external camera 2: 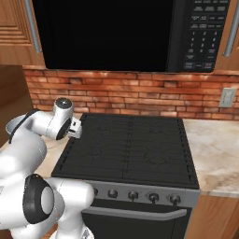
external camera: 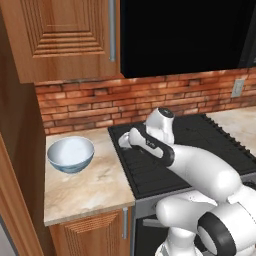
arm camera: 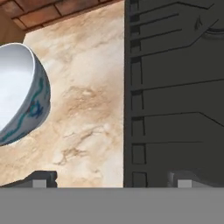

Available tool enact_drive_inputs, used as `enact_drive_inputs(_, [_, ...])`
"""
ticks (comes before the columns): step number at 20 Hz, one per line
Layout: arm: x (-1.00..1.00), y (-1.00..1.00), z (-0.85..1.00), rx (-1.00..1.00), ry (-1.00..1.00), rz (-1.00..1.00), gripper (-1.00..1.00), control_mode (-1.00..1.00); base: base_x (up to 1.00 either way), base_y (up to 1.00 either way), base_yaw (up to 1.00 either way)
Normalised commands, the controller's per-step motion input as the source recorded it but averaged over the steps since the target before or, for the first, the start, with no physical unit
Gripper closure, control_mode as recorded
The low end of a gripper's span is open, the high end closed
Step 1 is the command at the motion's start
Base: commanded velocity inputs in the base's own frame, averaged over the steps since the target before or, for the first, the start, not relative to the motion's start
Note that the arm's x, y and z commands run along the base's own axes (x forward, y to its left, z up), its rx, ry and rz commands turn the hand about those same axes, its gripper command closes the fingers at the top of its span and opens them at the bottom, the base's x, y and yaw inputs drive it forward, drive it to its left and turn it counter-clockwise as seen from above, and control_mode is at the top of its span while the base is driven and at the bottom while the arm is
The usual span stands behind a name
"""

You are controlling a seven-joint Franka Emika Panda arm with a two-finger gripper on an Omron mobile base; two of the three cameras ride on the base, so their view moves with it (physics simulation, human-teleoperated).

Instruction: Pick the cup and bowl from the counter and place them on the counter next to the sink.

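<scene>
White inside and untouched, the bowl (external camera: pixel 70 154) sits on the tabletop (external camera: pixel 95 187) left of the stove (external camera: pixel 175 145), while the pincer (arm camera: pixel 112 179), fingers wide and empty, hovers nearby, so carrying remains.

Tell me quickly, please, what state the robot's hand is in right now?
Hand: open and empty, fingertips spread wide over the edge between counter and stove; the bowl sits beside it.

Base views flank stove (external camera 2: pixel 126 149), hand view close over counter (arm camera: pixel 83 100)
</scene>
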Motion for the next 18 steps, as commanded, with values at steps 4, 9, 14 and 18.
enact_drive_inputs(4, [0.03,0.24,0.00,0.02,0.13,-0.14,-1.00,-1.00,0.00,0.00,0.00])
enact_drive_inputs(9, [0.00,0.16,0.00,0.00,0.19,-0.18,-1.00,-1.00,0.00,0.00,0.00])
enact_drive_inputs(14, [0.00,0.00,0.00,0.03,0.09,-0.25,-1.00,-1.00,0.00,0.00,0.00])
enact_drive_inputs(18, [0.00,0.00,0.02,0.05,0.00,-0.07,-1.00,-1.00,0.00,0.00,0.00])
